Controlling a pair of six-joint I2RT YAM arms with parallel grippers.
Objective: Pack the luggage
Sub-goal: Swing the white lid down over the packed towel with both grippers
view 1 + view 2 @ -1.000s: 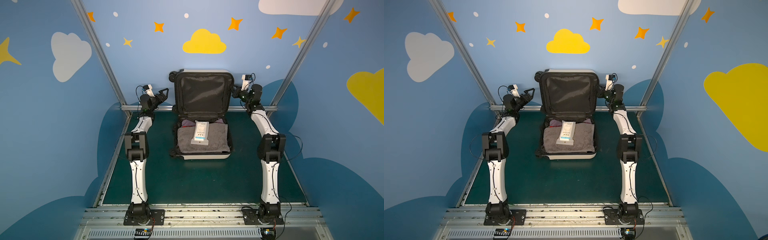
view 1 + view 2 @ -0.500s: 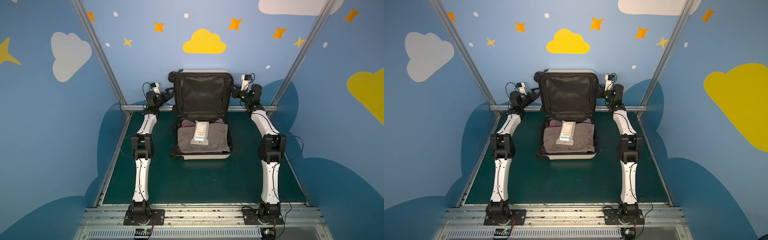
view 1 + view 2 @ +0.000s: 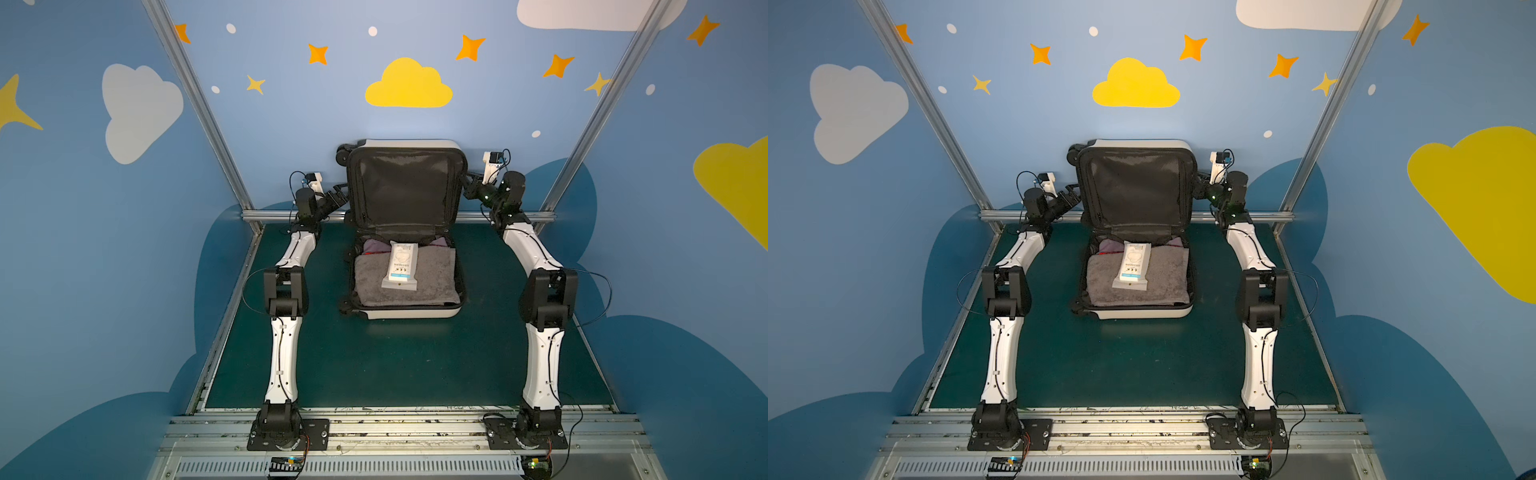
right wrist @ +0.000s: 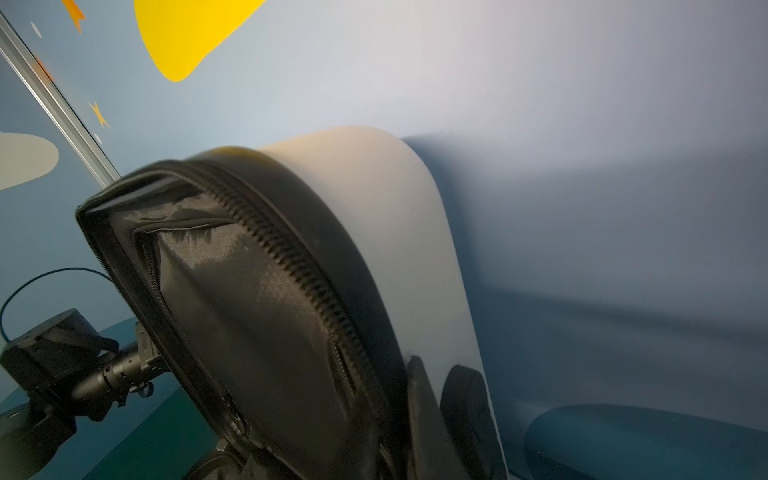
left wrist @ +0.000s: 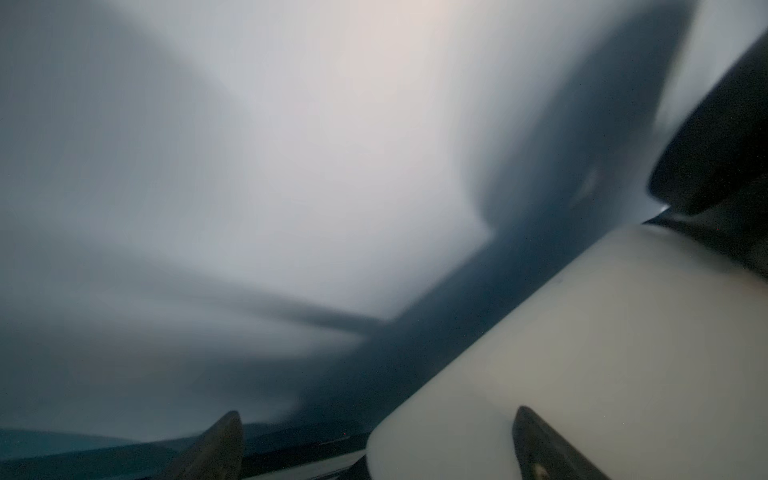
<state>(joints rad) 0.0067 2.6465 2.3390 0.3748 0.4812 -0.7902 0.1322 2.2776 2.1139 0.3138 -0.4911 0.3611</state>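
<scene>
At the back left of the dark green tabletop (image 3: 374, 365), the left gripper (image 3: 338, 193) (image 3: 1073, 193) reaches towards the left edge of the raised lid (image 3: 405, 187). Its jaws stand wide apart. In the left wrist view (image 5: 376, 411) one finger (image 5: 540, 449) shows in front of the cream shell (image 5: 602, 353) and the other lies clear of it. That view is too blurred to tell whether either finger touches.

The luggage (image 3: 409, 311) (image 3: 1142, 312), a small cream-white hard-shell suitcase with a black zipper band, sits at the middle of the tabletop's back edge. Its base lies flat. Its black-lined lid stands upright near the back wall, with a black wheel (image 3: 343, 154) at the upper left corner. Inside the base lies a folded grey towel (image 3: 432, 278) (image 3: 1167, 282). A flat white packet with a blue stripe (image 3: 401, 266) (image 3: 1133, 266) rests on the towel, left of its middle. A strip of purple cloth (image 3: 376, 246) shows behind the towel.

At the back right, the right gripper (image 3: 467, 189) (image 3: 1200, 185) meets the lid's right edge. In the right wrist view (image 4: 438, 374) its jaws are almost together, right against the zipper band (image 4: 291, 257) and the cream shell (image 4: 374, 187). Whether they pinch the rim cannot be told.
</scene>
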